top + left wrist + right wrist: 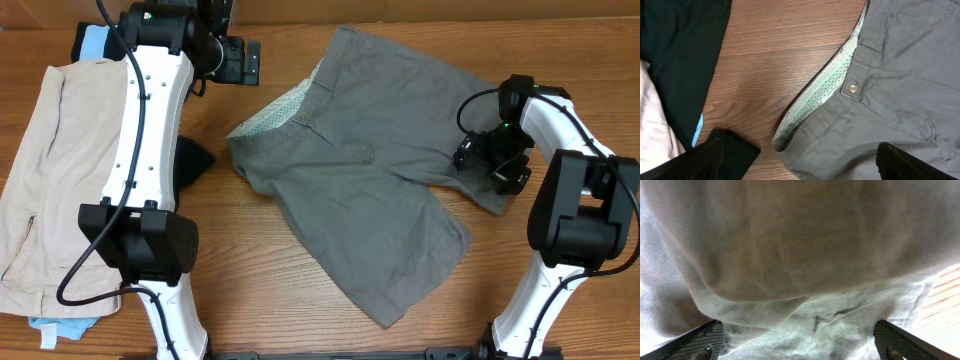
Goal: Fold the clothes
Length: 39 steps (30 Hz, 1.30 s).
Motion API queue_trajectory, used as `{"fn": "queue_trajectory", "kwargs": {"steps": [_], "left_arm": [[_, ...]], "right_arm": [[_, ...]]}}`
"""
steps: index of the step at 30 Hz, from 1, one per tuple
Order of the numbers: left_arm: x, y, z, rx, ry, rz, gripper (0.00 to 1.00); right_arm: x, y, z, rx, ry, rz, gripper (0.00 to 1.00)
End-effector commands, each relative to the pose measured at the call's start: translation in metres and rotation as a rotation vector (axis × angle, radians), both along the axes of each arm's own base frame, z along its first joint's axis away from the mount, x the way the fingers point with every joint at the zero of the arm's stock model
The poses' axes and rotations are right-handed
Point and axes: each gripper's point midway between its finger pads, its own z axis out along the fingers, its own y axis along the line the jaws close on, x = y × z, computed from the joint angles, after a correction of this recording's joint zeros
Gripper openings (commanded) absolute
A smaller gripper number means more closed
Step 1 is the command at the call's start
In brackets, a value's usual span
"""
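since the grey shorts [370, 170] lie spread flat mid-table, waistband to the far left and legs running toward the near right, their long axis sits on a diagonal between the two arms. the right gripper [495, 160] is nearer a leg: it sits low over the hem of the far leg, wrist bent down. its fingers [702, 340] stand wide apart with cloth across the gap, nothing pinched. the left gripper [238, 62] hovers just beyond the waistband [852, 89], arm stretched forward beside the beige shorts [50, 170], fingers [695, 162] likewise wide apart and empty. i judge the waistband is the first thing to grasp.
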Motion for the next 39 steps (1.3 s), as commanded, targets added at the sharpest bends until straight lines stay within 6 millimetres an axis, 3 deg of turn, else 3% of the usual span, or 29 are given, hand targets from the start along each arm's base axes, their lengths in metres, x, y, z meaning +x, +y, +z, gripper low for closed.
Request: {"fn": "queue_trajectory", "kwargs": {"steps": [1,4,8,12,15,19,23,32,39], "left_arm": [[-0.002,-0.017,-0.006,-0.014,0.008,-0.118,1.00],[-0.007,-0.040,-0.006,-0.020,-0.020,-0.357,1.00],[-0.012,-0.055,-0.020,0.030,-0.007,-0.510,1.00],[-0.024,-0.069,-0.062,0.046,0.117,-0.610,1.00],[-0.038,-0.068,-0.103,0.060,0.262,-0.639,0.95],[-0.052,-0.058,-0.144,0.084,0.421,-0.622,0.89],[-0.055,-0.055,-0.166,0.076,0.481,-0.619,0.89],[-0.028,-0.061,-0.188,0.092,0.392,-0.644,0.90],[-0.018,-0.063,-0.204,0.103,0.365,-0.687,0.81]], "right_arm": [[0.001,-0.011,0.007,-0.020,-0.009,-0.045,1.00],[0.012,-0.010,0.034,0.020,-0.071,-0.002,1.00],[0.020,-0.001,0.085,0.074,-0.144,0.065,1.00],[0.018,0.011,0.132,0.080,-0.209,0.125,1.00],[0.016,0.016,0.154,0.071,-0.259,0.154,1.00],[0.014,0.020,0.161,0.069,-0.272,0.164,1.00],[0.014,0.022,0.158,0.070,-0.270,0.168,1.00],[0.021,0.021,0.159,0.064,-0.297,0.169,1.00],[0.022,0.021,0.159,0.062,-0.302,0.169,1.00]]}}
